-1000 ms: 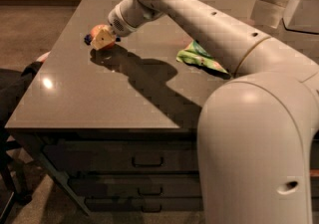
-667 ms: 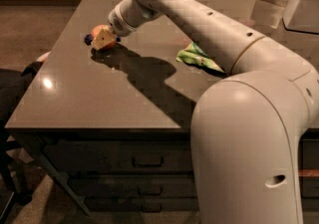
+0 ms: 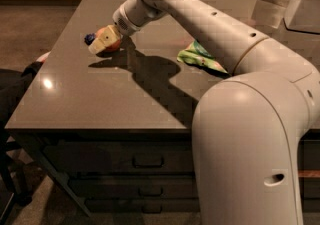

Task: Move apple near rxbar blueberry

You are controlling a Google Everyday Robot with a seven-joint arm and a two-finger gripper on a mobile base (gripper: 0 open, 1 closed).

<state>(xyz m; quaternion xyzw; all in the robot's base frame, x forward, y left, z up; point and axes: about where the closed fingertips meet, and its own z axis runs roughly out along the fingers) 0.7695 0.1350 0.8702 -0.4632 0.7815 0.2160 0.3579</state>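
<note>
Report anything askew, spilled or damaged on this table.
Nothing stands out. The end effector is at the apple, beside the rxbar blueberry, near the table's left edge; the green snack bag lies apart, nothing spilled.

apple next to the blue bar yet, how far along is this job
Looks mostly done: the apple is close beside the rxbar blueberry at the far left of the table. In hand: the gripper is right at the apple, covering its near side. Left, probably: drawing the gripper clear of the apple. The green snack bag lies apart to the right.
</note>
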